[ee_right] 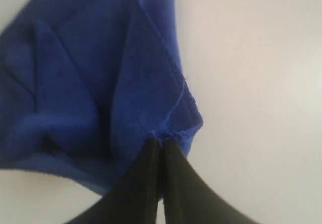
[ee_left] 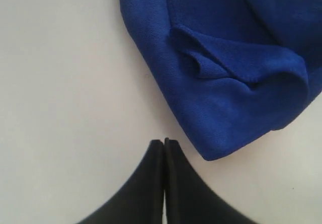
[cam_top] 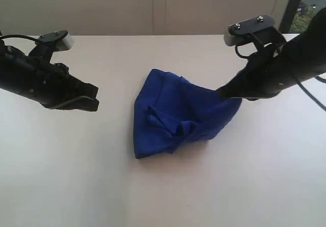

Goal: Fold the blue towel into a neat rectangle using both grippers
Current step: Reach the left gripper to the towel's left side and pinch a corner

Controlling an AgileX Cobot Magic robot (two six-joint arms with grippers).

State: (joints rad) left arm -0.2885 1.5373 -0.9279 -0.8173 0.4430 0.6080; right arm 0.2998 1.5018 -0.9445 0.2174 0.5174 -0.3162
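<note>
The blue towel (cam_top: pixel 178 116) sits bunched in the middle of the pale table (cam_top: pixel 61 181) — a rumpled, roughly triangular heap with a loose fold raised across its near side.

On the right of the exterior view, the right gripper (cam_top: pixel 221 92) comes in from the far corner. Its arm slopes down toward the centre, with the tips right at the towel's right-hand edge. The right wrist view settles it: the two black fingers are pressed together with the hemmed edge of the cloth pinched between them. The blue fabric rises to that pinch and spreads away from it.

Over on the left, the left gripper (cam_top: pixel 92 98) hangs apart from the towel. Its arm reaches in from the left edge, almost level, with the tips pointing toward the cloth. Its jaws are flat against each other with nothing between them — they are over bare table, near the towel's rounded corner but clear of it.
</note>
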